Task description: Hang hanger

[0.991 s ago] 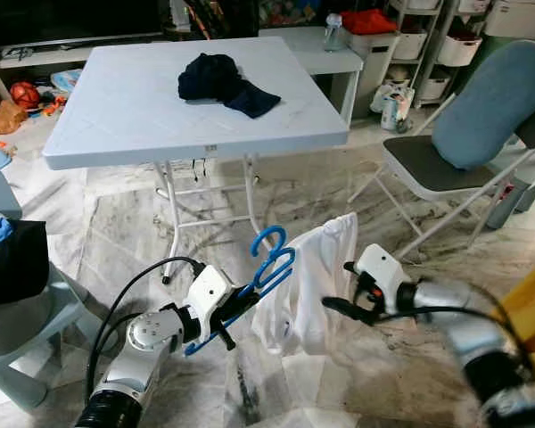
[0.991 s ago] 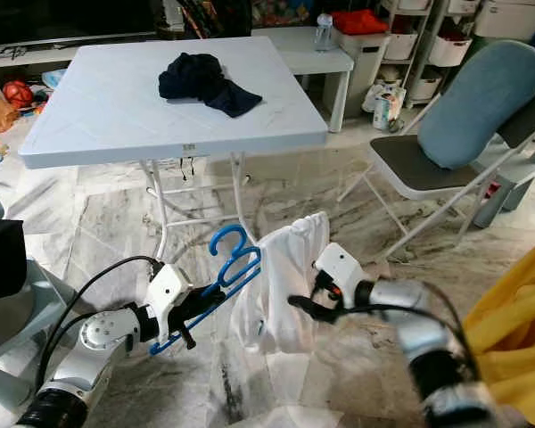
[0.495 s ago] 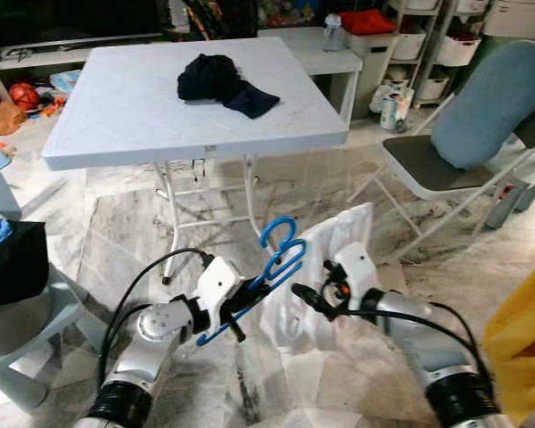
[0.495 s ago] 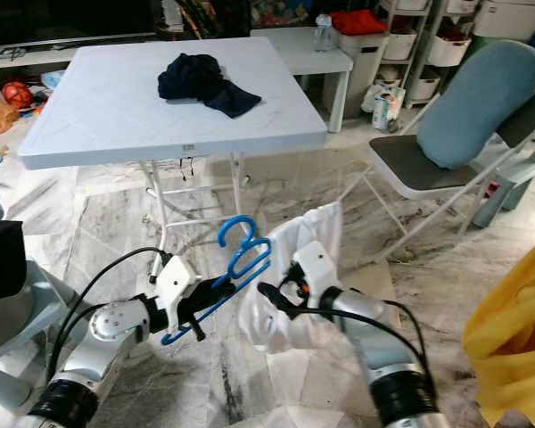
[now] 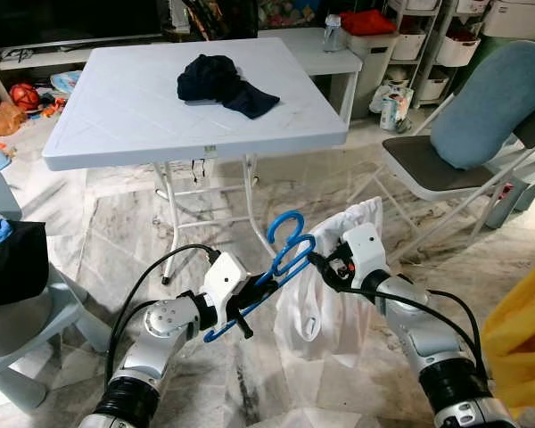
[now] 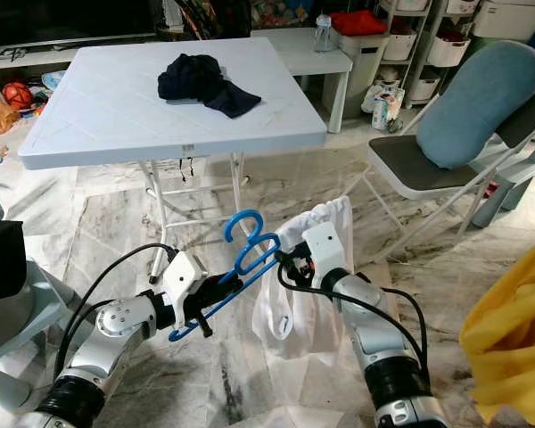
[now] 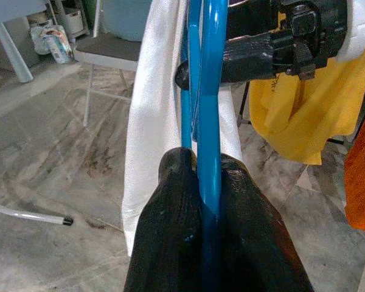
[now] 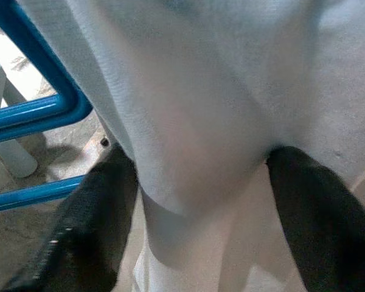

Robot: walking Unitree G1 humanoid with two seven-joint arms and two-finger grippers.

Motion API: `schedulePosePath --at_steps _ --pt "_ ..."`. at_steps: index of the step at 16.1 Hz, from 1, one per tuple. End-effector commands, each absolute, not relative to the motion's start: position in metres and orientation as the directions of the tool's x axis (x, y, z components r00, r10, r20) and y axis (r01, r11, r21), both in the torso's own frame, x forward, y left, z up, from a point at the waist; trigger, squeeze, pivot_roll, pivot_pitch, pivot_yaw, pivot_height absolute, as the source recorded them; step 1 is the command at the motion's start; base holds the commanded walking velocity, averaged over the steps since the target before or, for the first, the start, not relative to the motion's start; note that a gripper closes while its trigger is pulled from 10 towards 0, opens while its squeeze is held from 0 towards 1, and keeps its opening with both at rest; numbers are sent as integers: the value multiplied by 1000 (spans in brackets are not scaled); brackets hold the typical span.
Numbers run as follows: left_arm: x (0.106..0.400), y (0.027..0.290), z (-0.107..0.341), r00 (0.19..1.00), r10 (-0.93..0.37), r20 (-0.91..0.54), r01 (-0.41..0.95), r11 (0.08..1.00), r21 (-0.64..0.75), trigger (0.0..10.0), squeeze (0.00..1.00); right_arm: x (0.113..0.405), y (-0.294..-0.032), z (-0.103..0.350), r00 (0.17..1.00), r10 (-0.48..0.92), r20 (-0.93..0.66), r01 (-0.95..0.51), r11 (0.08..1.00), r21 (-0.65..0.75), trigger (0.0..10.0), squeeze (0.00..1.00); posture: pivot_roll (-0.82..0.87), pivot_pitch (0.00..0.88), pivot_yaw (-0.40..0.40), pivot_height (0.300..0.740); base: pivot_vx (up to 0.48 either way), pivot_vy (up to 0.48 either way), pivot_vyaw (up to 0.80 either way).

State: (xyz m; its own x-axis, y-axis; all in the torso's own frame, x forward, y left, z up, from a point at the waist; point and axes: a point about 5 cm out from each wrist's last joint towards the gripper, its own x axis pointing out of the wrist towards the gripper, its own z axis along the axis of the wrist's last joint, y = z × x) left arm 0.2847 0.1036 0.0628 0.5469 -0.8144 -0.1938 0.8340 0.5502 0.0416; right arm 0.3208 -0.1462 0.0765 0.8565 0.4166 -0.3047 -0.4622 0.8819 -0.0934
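A marble floor (image 5: 98, 223) runs underfoot. At 12 o'clock stands a white folding table (image 5: 134, 107) with dark clothes (image 5: 223, 82) on top. At 2 o'clock, a folding chair (image 5: 446, 169) bears a blue cushion (image 5: 495, 102). Shelves with bins (image 5: 428, 45) line the far wall.

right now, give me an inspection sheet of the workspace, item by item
surface: white folding table ahead, marble floor underneath
job's things: blue hanger and white garment, held up between the arms
clutter: dark clothes heaped on the table
grippers: left gripper shut on the hanger; right gripper with the garment draped between its jaws, at the hanger
cables: black cable looping off the left arm
surroundings: folding chair with blue cushion, yellow cloth, storage bins
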Motion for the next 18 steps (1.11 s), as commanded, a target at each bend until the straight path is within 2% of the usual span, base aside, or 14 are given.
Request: schedulePosePath --at_steps 1,9,14,18 --pt "292 105 78 559 -817 -139 829 553 80 0 0 327 -162 82 883 364 -296 -413 903 -121 0 0 -108 0 -16 740 0 0 0" --pt "293 108 76 574 -804 -157 819 566 97 0 0 340 -185 93 905 316 -286 -376 907 -190 0 0 -105 0 -21 740 0 0 0" --pt "295 112 73 594 -784 -179 804 582 121 0 0 340 -187 92 901 329 -283 -387 905 -179 0 0 -103 0 -20 740 0 0 0" --pt "300 120 70 646 -730 -222 763 626 162 39 0 342 -183 99 914 332 -234 -374 911 -170 0 0 -102 0 -12 740 0 0 0"
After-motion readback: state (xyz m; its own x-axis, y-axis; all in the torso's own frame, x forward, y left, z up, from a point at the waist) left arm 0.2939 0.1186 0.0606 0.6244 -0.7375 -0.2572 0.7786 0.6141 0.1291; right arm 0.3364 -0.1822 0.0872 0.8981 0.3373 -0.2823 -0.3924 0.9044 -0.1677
